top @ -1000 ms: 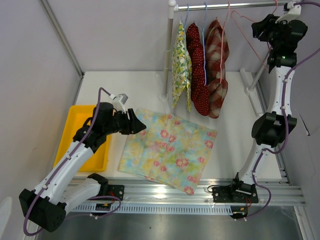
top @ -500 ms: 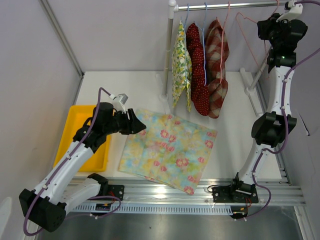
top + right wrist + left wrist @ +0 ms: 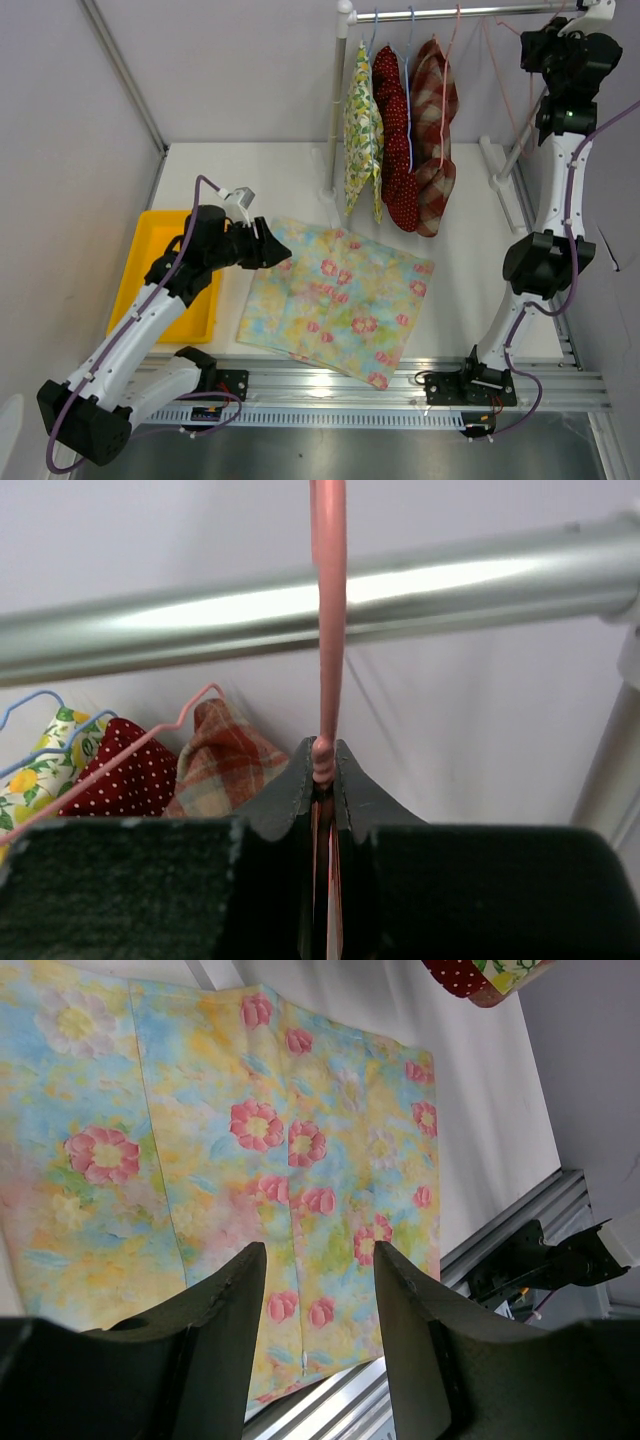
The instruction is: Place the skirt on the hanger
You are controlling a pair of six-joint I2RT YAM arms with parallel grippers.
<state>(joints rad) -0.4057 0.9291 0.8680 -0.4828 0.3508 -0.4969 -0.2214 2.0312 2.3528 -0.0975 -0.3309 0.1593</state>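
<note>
The floral skirt (image 3: 335,300) lies flat on the white table; it fills the left wrist view (image 3: 250,1150). My left gripper (image 3: 275,250) is open and empty, well above the skirt's upper-left edge, with its jaws (image 3: 318,1255) apart above the fabric. My right gripper (image 3: 537,45) is raised to the top right, by the clothes rail (image 3: 460,12). It is shut on the neck of an empty pink wire hanger (image 3: 495,65). In the right wrist view the pads (image 3: 326,758) pinch the hanger's stem (image 3: 327,600), which rises across the front of the rail (image 3: 500,580).
Three garments hang on the rail: lemon print (image 3: 362,130), red polka dot (image 3: 395,140), plaid (image 3: 437,110). The rack's upright post (image 3: 334,110) stands behind the skirt. A yellow bin (image 3: 150,250) sits at the left. A metal track (image 3: 400,385) runs along the near edge.
My right gripper has moved up and to the right with the pink hanger, closer to the rail. The left arm and the skirt have not moved.
</note>
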